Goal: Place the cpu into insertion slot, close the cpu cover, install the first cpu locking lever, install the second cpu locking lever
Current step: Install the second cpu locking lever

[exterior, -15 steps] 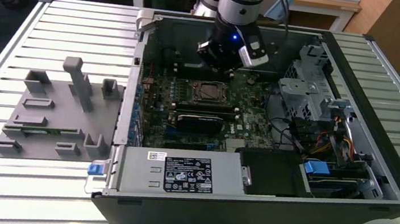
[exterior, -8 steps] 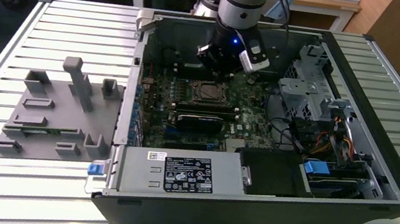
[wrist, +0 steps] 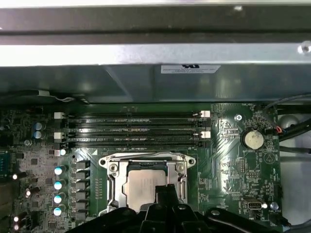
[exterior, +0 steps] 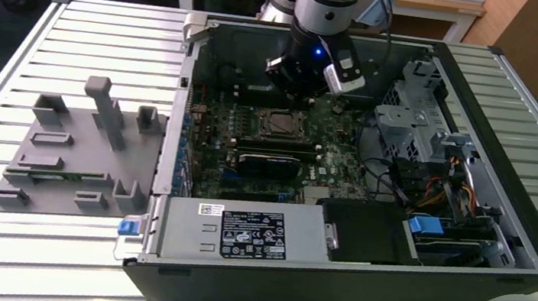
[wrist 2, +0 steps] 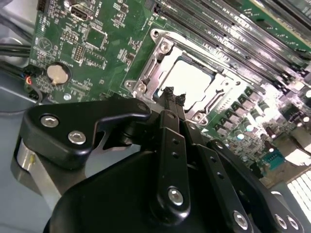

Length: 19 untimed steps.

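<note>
The cpu (wrist: 140, 186) lies flat in the insertion slot (exterior: 281, 124), its pale metal face showing through a square window. The silver cpu cover (wrist: 112, 180) lies down around it as a frame. In the second wrist view the cpu (wrist 2: 189, 77) and the cover's frame (wrist 2: 154, 62) sit just beyond my fingertips. My gripper (wrist 2: 174, 93) hangs a little above the socket's near edge, its two thin black fingers pressed together with nothing between them. In the exterior view the gripper (exterior: 303, 87) hovers inside the open computer case, just behind the socket.
Black memory slots (wrist: 131, 130) run beside the socket. A coin battery (wrist: 252, 140) sits on the green board (wrist: 228, 165). A graphics card (exterior: 267, 164), a power supply (exterior: 238, 233) and a drive cage (exterior: 410, 125) crowd the case. A grey fixture (exterior: 74, 150) stands on the slatted table.
</note>
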{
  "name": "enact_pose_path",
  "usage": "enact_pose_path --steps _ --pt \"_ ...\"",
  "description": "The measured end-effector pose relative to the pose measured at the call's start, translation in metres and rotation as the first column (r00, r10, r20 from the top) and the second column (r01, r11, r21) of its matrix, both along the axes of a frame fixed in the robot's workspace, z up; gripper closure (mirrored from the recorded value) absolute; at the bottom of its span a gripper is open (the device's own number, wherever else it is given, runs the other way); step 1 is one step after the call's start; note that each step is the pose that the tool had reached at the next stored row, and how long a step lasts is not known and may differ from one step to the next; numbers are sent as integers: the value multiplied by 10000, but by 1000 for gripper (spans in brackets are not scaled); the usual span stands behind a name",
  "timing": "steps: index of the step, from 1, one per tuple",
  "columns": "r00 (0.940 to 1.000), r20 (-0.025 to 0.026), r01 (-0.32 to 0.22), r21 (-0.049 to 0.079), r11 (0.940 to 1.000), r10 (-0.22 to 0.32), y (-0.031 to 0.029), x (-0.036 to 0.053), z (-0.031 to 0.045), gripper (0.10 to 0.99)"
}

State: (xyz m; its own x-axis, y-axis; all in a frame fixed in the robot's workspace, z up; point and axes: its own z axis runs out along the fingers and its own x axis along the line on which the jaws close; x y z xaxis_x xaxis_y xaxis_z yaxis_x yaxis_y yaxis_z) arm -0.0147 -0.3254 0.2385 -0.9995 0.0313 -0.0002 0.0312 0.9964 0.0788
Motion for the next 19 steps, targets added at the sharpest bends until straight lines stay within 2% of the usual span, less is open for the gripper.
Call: enact_pose_path --steps 3,10,15,19 --pt "10000 0 -1 1 10000 1 -30 0 17 980" --pt "10000 -17 0 8 10000 0 -227 -1 17 980" --pt "10000 -33 0 58 10000 0 -305 -1 16 980" --pt "10000 -32 0 370 9993 1 -335 -2 12 980"
